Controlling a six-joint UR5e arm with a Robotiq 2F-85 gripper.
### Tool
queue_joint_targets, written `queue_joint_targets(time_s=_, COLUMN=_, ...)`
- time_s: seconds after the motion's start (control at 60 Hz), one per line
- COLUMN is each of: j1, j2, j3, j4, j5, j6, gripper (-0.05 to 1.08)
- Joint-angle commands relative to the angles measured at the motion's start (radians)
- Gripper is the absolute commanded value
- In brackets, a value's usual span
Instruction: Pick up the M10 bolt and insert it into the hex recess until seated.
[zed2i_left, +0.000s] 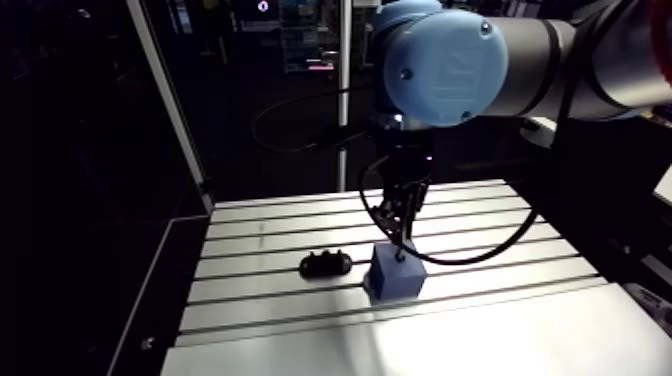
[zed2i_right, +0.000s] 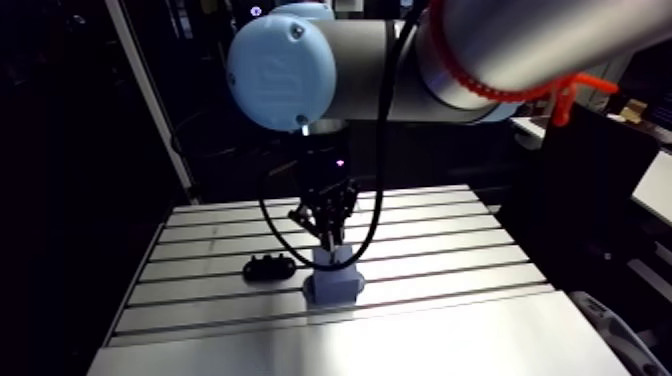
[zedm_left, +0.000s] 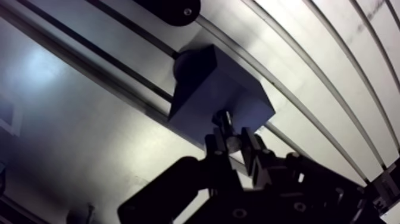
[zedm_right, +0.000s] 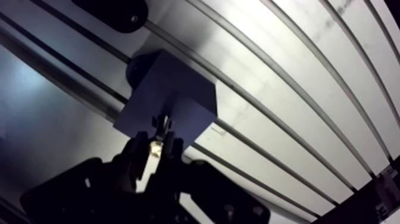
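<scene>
Bolt pinched in fingers, tip at recess in blue block; black part near block, not touching.

Bolt partly hidden between end effector fingers; much of shank shows. Recess in block hidden behind bolt tip. Black part cut by wrist view edge; too dark to identify.

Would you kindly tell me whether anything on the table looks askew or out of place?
Nothing stands out. The blue block sits flat on the table, square to its slots; a black object lies beside it, apart; the gripper holds the bolt over the block's top.
</scene>
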Motion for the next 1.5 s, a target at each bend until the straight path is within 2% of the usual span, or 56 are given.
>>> queue_joint_targets(time_s=0.017, j1=0.000, j2=0.000, j3=0.002, j4=0.001, j5=0.000, j6=-0.003, gripper=0.82)
queue_joint_targets(time_s=1.5, j1=0.000, j2=0.014, j3=0.012, j4=-0.003, j5=-0.003, j6=-0.005, gripper=0.82)
